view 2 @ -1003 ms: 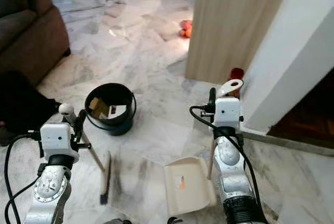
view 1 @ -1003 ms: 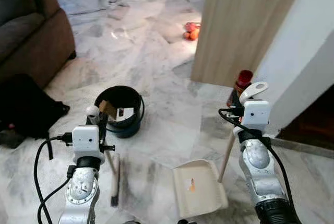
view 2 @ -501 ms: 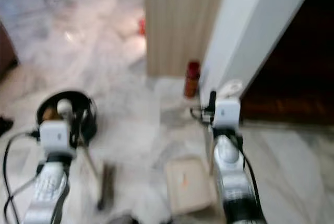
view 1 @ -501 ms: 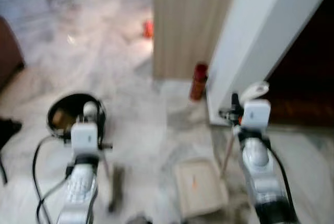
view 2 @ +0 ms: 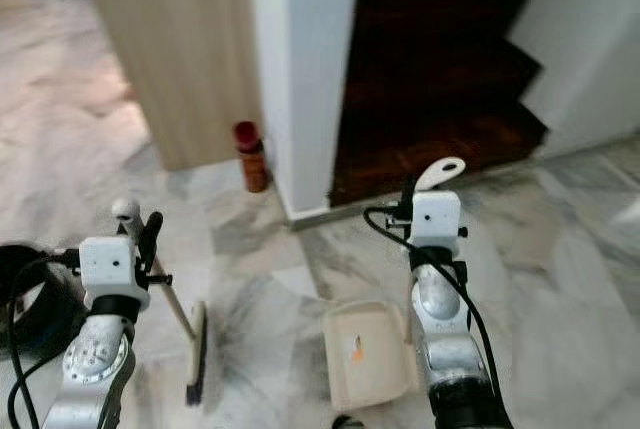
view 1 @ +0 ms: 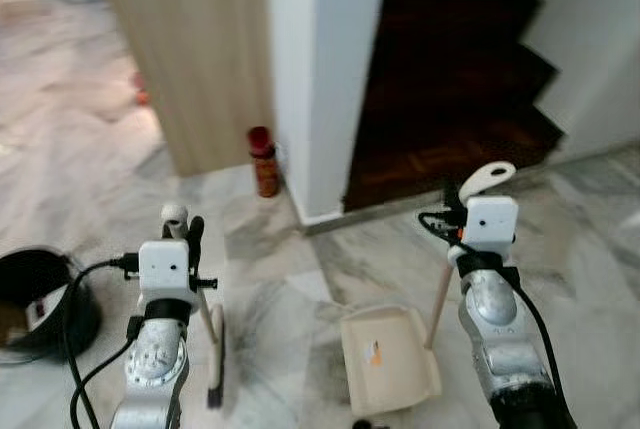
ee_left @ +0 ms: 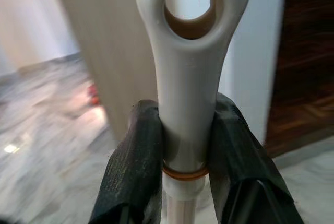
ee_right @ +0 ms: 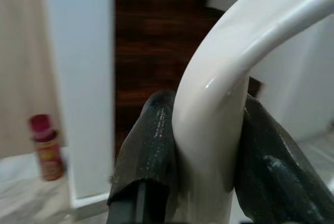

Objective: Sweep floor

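The broom point(view 1: 214, 349) stands on the marble floor point(view 1: 280, 289) with its dark brush head down and its pale handle slanting up into the left end effector point(ee_left: 185, 151), whose two black fingers point(ee_left: 136, 156) are clamped on the handle's white end just below its hanging hole; the cream dustpan point(view 1: 388, 359) lies flat on the floor just to the right of the broom, its open tray bearing a small orange mark, and its thin wooden-coloured stick rises from the pan's right edge to a white curved grip held tight between the black fingers point(ee_right: 151, 151) of the right end effector point(ee_right: 209, 145); beyond the dustpan, further from the robot, a white wall pillar point(view 1: 330, 59) meets the floor, with dark wooden stairs point(view 1: 450, 79) climbing away on its right side and a light wood panel point(view 1: 190, 39) on its left; a small red-capped bottle point(view 1: 264, 161) stands on the floor at the foot of the panel, just beside the pillar; well to the left of the broom, a black bucket point(view 1: 40, 304) sits at the edge of the view with some scraps inside.
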You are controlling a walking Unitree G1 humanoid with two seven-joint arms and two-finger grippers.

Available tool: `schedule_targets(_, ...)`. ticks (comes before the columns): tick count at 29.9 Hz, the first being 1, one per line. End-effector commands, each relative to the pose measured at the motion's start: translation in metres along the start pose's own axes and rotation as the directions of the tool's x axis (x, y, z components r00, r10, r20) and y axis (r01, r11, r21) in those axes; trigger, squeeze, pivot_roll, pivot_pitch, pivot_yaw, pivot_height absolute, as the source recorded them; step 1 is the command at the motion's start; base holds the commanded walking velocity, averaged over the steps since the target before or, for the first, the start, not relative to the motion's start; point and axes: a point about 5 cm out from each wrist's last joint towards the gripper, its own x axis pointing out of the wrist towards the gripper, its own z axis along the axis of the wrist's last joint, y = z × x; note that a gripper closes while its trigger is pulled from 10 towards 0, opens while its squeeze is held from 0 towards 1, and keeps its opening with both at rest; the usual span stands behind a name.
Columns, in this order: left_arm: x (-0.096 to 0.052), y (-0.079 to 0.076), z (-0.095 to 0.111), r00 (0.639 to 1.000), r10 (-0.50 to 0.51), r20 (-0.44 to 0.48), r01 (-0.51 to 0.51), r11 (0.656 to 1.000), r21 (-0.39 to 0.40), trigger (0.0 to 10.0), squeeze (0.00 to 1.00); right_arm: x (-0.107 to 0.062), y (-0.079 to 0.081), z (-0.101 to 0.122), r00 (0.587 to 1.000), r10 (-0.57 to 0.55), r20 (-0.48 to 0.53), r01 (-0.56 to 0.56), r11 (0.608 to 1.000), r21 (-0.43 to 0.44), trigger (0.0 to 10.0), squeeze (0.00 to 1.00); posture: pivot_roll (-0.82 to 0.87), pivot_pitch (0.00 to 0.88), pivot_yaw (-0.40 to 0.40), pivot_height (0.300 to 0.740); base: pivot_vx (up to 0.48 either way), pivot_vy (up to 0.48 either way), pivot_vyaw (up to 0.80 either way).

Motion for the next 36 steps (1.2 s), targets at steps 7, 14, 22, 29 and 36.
schedule_targets(7, 0.0013, 0.0008, 0.0050, 0.999, -0.002, 0.034, 0.001, 1.000, 0.025, 10.0, 0.00, 0.0010, 0.0032, 0.0050, 1.000, 0.007, 0.024, -0.008, 1.000, 0.015, 10.0, 0.00, 0.10, 0.096, 0.021, 0.740, 0.000, -0.117, -0.80)
schedule_targets(14, 0.0035, 0.0016, 0.0053, 0.999, 0.007, 0.038, -0.007, 1.000, 0.013, 10.0, 0.00, 0.0030, 0.0024, 0.0067, 1.000, 0.006, 0.029, -0.006, 1.000, 0.012, 10.0, 0.00, 0.10, 0.106, 0.019, 0.740, 0.000, -0.269, -0.80)
schedule_targets(22, 0.0030, 0.0021, 0.0050, 0.999, 0.008, 0.036, -0.009, 1.000, 0.017, 10.0, 0.00, 0.0036, 0.0024, 0.0077, 1.000, 0.004, 0.030, -0.004, 1.000, 0.012, 10.0, 0.00, 0.10, 0.113, 0.020, 0.740, 0.000, 0.000, -0.80)
schedule_targets(29, 0.0035, 0.0037, 0.0052, 0.999, 0.012, 0.038, -0.013, 1.000, 0.020, 10.0, 0.00, 0.0033, 0.0023, 0.0081, 1.000, 0.003, 0.031, -0.004, 1.000, 0.013, 10.0, 0.00, 0.09, 0.120, 0.021, 0.740, 0.000, 0.000, -0.80)
schedule_targets(36, 0.0037, 0.0039, 0.0053, 0.999, 0.012, 0.039, -0.013, 1.000, 0.018, 10.0, 0.00, 0.0026, 0.0024, 0.0083, 1.000, 0.002, 0.031, -0.003, 1.000, 0.011, 10.0, 0.00, 0.09, 0.121, 0.021, 0.740, 0.000, 0.000, -0.80)
